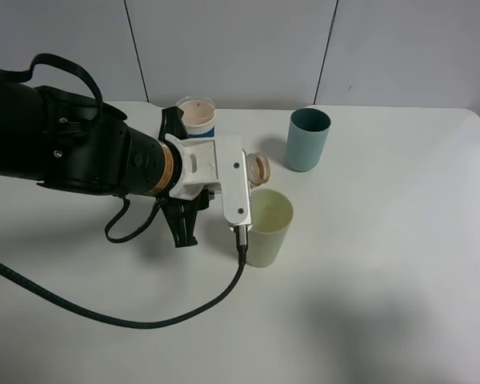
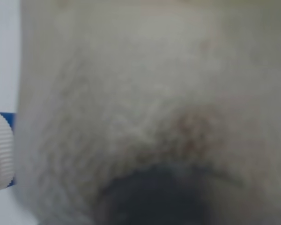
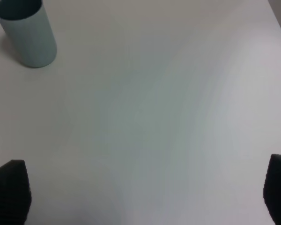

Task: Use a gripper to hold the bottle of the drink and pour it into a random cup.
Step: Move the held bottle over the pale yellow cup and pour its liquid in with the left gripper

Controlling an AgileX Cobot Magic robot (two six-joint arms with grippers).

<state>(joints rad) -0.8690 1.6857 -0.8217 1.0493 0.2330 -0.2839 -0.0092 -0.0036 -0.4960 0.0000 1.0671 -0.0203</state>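
My left gripper [image 1: 234, 178], a black arm end with a white jaw piece, is shut on the bottle of the drink [image 1: 261, 168]. Only the bottle's tan neck shows, lying tipped sideways with its mouth just above the far rim of the cup [image 1: 268, 228]. The cup is a pale yellow-green tumbler standing upright on the white table [image 1: 384, 280]. In the left wrist view the bottle [image 2: 154, 108] fills the frame as a pale blur. My right gripper [image 3: 145, 194] is open and empty above bare table; only its two dark fingertips [image 3: 10, 190] show.
A teal-green tumbler [image 1: 308, 139] stands at the back right of the cup; it also shows in the right wrist view [image 3: 25, 33]. A white cup with a blue sleeve [image 1: 197, 117] stands behind the left gripper. A black cable [image 1: 144, 320] trails across the table's front left.
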